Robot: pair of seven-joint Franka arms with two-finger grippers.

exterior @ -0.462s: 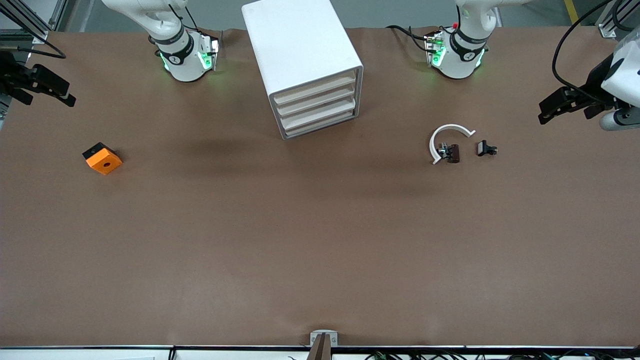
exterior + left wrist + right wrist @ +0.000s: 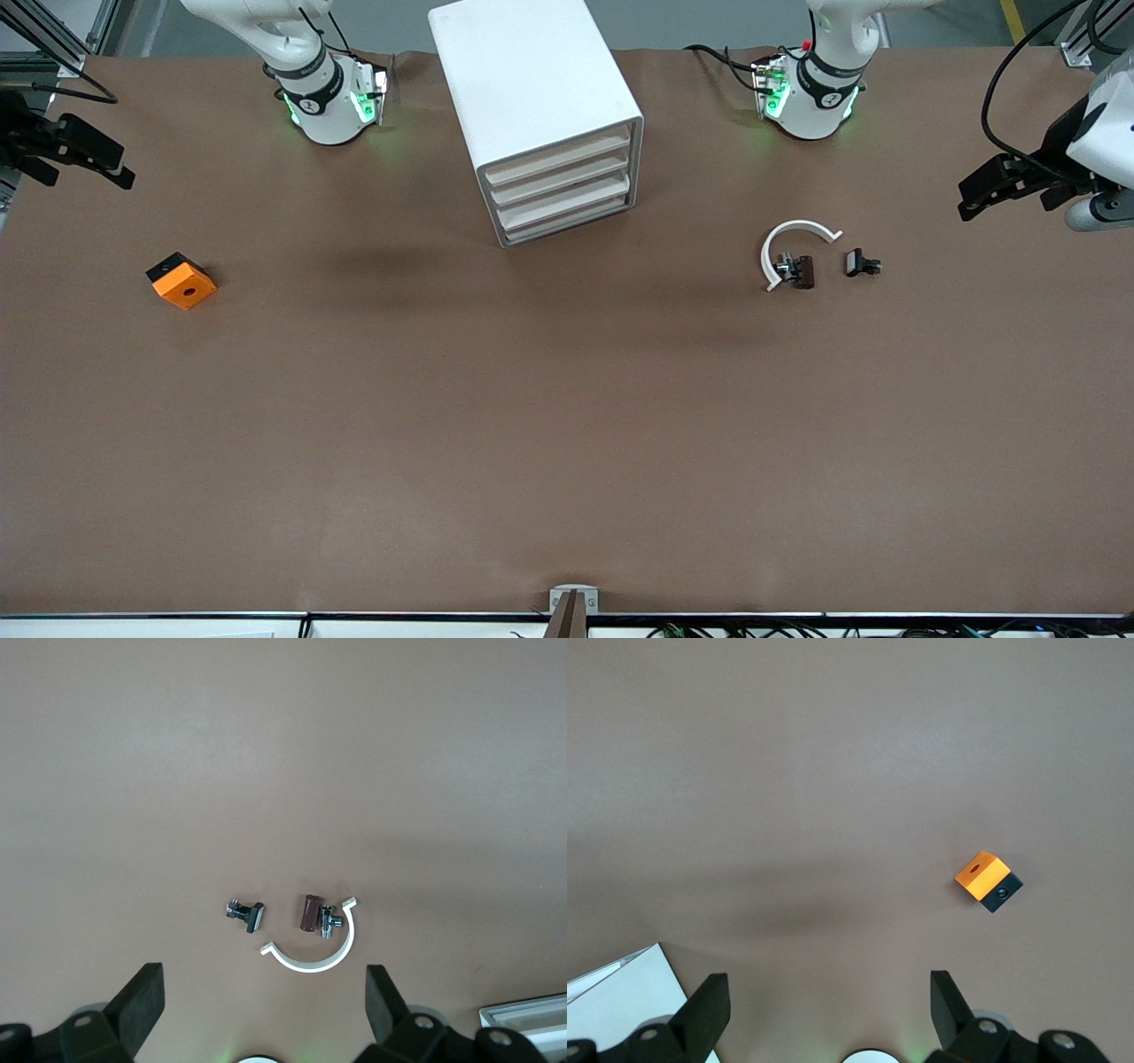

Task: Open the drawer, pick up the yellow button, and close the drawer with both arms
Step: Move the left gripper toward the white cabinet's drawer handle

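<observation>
I have both arms parked wide, so nothing blocks the cabinet (image 2: 539, 115) standing between their bases. The left claw (image 2: 997, 188) hangs over the left arm's end of the surface (image 2: 567, 425), its fingers (image 2: 142, 1001) apart and empty. The right claw (image 2: 84, 155) hangs over the right arm's end, also spread and holding nothing.

All three drawers sit flush; the top drawer (image 2: 560, 158) is shut, so step one is not yet begun. I see no button anywhere; I judge it lies inside that drawer.

Loose on the surface near the left claw lie a white curved piece (image 2: 791, 241), a small brown part (image 2: 800, 271) touching it and a black clip (image 2: 860, 263). The orange block (image 2: 182, 281) sits toward the right arm's end.
</observation>
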